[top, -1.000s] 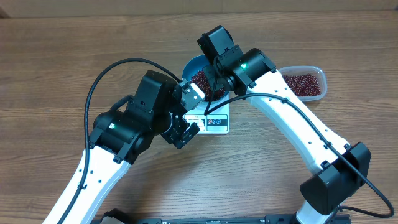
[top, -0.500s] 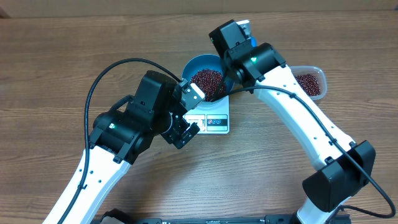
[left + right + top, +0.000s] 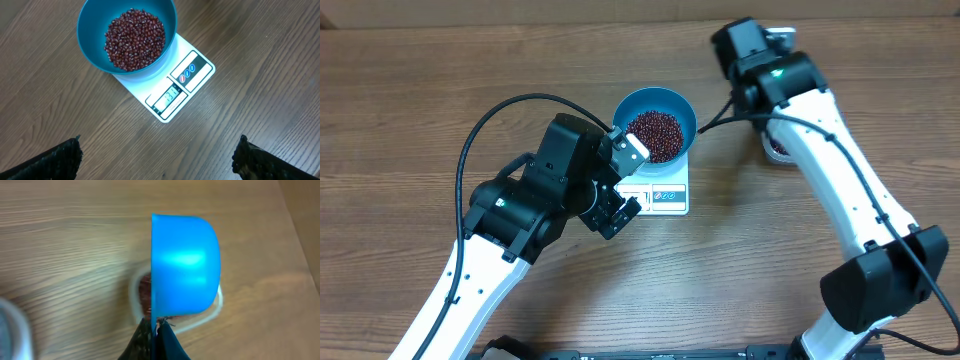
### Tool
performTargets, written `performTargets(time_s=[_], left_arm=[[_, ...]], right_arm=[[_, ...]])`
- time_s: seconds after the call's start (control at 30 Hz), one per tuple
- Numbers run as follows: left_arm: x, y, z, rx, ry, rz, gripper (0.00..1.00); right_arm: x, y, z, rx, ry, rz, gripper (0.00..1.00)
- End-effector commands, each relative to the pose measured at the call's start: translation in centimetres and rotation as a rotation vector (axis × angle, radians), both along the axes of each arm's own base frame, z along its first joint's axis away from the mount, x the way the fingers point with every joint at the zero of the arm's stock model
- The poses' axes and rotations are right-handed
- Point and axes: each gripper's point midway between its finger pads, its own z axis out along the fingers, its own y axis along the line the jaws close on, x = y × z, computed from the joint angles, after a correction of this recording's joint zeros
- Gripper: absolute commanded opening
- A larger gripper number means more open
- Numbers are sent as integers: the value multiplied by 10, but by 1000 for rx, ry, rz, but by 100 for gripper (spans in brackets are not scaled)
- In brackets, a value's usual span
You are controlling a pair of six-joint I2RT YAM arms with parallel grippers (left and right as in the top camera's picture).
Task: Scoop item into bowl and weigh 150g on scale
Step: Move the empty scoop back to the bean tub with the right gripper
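Squarely ahead of left tool (image 3: 156, 155): bowl (image 3: 90, 46) of beans (image 3: 134, 37) atop scale (image 3: 184, 82).

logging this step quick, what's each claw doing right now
Left claw: open, holding nothing.
Right claw: closed, holding the blue scoop.

Your two arms share one build: white links dotted with small dark screw holes, joined by chunky black housings. A black cable (image 3: 520, 98) loops over your left arm (image 3: 510, 215), and another (image 3: 715, 117) trails from your right arm (image 3: 840, 190). Each has a green light (image 3: 777, 72) on a black joint. Your left gripper (image 3: 157, 160) ends in black, rough-textured fingertips (image 3: 55, 160).
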Motion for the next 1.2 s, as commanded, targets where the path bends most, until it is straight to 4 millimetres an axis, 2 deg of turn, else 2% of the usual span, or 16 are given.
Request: performTargets(time_s=[0.0, 0.13, 0.37, 0.53, 0.77, 1.17], left_arm=[[4, 1, 10, -3, -34, -6, 100], [4, 1, 10, -3, -34, -6, 100], [4, 1, 10, -3, -34, -6, 100], [4, 1, 10, -3, -34, -6, 100], [4, 1, 10, -3, -34, -6, 100], [4, 1, 10, -3, -34, -6, 100]], right_arm=[[0, -18, 24, 71, -74, -78, 4], [0, -32, 14, 131, -49, -113, 4], [-4, -51, -5, 131, -10, -158, 4], [-9, -43, -19, 176, 33, -145, 4], [-3, -35, -33, 219, 24, -129, 4], [-48, -54, -75, 164, 227, -178, 4]])
